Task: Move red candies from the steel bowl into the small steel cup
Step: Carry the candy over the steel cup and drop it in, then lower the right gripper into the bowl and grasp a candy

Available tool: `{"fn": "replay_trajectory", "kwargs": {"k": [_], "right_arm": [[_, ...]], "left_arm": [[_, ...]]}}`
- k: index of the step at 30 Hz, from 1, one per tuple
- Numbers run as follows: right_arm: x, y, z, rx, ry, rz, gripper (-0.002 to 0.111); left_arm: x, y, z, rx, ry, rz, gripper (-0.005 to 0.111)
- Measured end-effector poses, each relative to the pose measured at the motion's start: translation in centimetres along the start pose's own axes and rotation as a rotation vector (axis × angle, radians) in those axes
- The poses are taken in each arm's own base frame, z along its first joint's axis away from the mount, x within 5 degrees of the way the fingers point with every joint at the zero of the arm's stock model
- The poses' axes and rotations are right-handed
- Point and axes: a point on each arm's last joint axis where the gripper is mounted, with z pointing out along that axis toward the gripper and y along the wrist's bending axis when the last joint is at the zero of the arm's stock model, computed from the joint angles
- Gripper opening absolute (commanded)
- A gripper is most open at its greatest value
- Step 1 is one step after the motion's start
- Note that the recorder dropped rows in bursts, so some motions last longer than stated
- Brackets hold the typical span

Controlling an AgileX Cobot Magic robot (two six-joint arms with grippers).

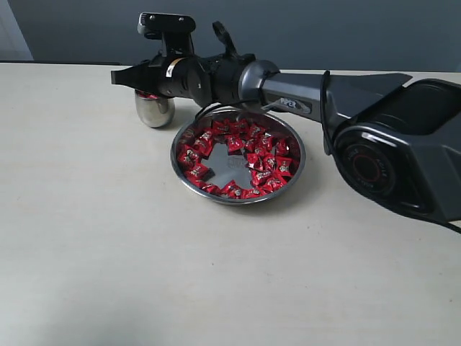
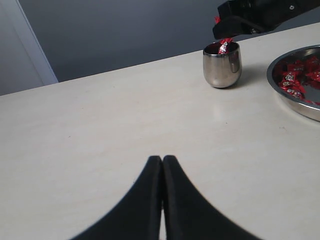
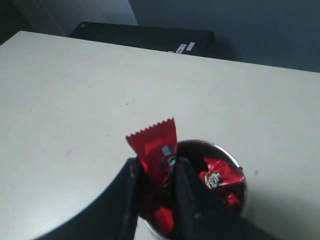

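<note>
— Where are the right jaws?
— Over the cup point(image 1: 153, 112), which stands on the table point(image 1: 108, 238) at ten o'clock from the bowl point(image 1: 227, 173), near it but apart. They pinch one candy point(image 3: 159, 150) by its lower half, crimped end up, just above the cup's mouth.
— Anything inside the cup?
— Another red wrapper point(image 3: 217, 177) shows near the rim. The jaws hide the rest, so I can't count.
— And the bowl?
— Candies point(image 1: 263, 155) ring its wall all round, and the middle is bare steel.
— Left jaws?
— Pressed together over bare table, well apart from the cup.
</note>
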Motion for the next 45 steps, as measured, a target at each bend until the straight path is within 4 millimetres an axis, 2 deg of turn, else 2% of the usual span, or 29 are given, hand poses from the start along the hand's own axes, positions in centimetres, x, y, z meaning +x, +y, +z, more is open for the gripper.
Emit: {"fn": "replay_trajectory", "kwargs": {"k": [2, 7, 9, 22, 27, 36, 42, 45], "right_arm": [[-0.1, 0.0, 0.1, -0.002, -0.010, 0.003, -0.001], [0.2, -0.1, 0.4, -0.004, -0.017, 0.015, 0.023], [0.1, -0.1, 0.4, -0.004, -0.018, 0.020, 0.029], [-0.6, 0.0, 0.4, -0.020, -0.098, 0.089, 0.028], [-0.8, 0.3, -0.3, -0.006, -0.005, 0.070, 0.026], [-2.8, 0.8, -4.7, 0.106, 0.283, -0.124, 0.024], [-1.3, -1.1, -7.0, 0.307, 0.612, -0.263, 0.024], [-0.9, -1.6, -7.5, 0.351, 0.685, -0.281, 0.024]], "left_arm": [[0.0, 0.0, 0.0, 0.000, 0.000, 0.000, 0.000], [0.0, 0.0, 0.0, 0.000, 0.000, 0.000, 0.000], [0.0, 0.0, 0.0, 0.000, 0.000, 0.000, 0.000], [0.0, 0.0, 0.0, 0.000, 0.000, 0.000, 0.000], [0.0, 0.0, 0.0, 0.000, 0.000, 0.000, 0.000], [0.0, 0.0, 0.0, 0.000, 0.000, 0.000, 0.000], [0.0, 0.0, 0.0, 0.000, 0.000, 0.000, 0.000], [0.0, 0.0, 0.0, 0.000, 0.000, 0.000, 0.000]]}}
